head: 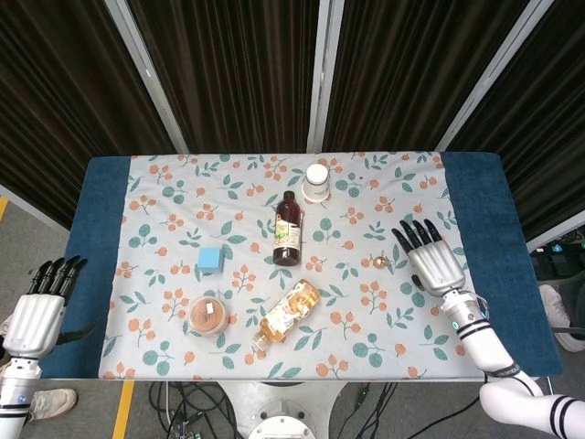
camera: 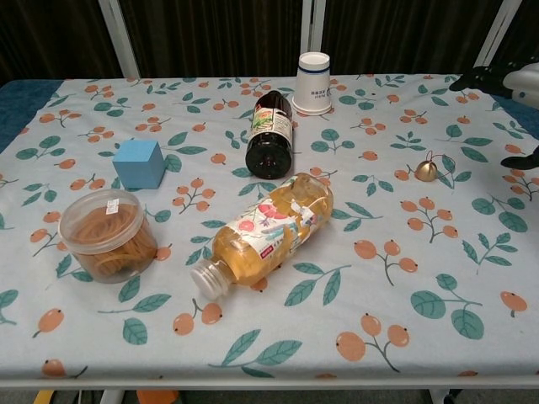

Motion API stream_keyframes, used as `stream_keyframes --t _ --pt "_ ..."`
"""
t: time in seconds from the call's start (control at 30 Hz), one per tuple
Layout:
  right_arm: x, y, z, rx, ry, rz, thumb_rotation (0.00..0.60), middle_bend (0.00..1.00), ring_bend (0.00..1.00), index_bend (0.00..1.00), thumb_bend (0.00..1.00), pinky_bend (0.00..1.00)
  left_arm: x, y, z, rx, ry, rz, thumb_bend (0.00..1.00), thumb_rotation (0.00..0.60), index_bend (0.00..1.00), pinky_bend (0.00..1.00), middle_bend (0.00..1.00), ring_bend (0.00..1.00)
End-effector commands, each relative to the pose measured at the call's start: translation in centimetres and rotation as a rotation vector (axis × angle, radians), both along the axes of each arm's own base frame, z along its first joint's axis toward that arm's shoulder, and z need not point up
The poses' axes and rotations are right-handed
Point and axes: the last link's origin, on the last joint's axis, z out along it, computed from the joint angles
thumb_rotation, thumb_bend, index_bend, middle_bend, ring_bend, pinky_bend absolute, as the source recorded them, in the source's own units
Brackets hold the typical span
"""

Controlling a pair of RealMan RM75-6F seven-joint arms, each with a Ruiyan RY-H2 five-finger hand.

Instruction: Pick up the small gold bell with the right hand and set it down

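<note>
The small gold bell (head: 379, 262) (camera: 426, 171) stands on the flowered cloth, right of the middle. My right hand (head: 430, 256) hovers open just to the right of the bell, fingers spread and pointing away from me, not touching it. In the chest view only its dark fingertips (camera: 472, 80) show at the right edge. My left hand (head: 40, 309) hangs open off the table's left front corner, holding nothing.
A dark bottle (head: 287, 230) lies in the middle, with a white paper cup (head: 316, 182) behind it. A blue cube (head: 210, 260), a round tub of rubber bands (head: 207, 315) and a toppled amber bottle (head: 287, 313) lie to the left and front.
</note>
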Motion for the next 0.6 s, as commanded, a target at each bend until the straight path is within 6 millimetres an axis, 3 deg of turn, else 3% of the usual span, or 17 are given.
stream_keyframes --t 0.03,0.23,0.6 --pt "0.8 -0.9 -1.2 0.023 0.009 -0.001 0.6 0.0 0.0 0.0 0.15 0.0 0.0 0.0 0.0 -0.002 0.001 0.001 0.0 0.6 0.04 0.05 0.05 0.0" --pt "1.5 -2.0 -2.6 0.049 0.026 -0.007 0.6 0.0 0.0 0.01 0.16 0.0 -0.2 -0.1 0.3 0.005 0.001 0.004 0.0 0.6 0.04 0.05 0.05 0.0" --pt "2.1 -3.7 -3.7 0.085 0.063 -0.008 0.6 0.0 0.0 0.15 0.17 0.0 -0.4 -0.1 0.0 -0.006 -0.001 0.011 0.0 0.6 0.04 0.05 0.05 0.0"
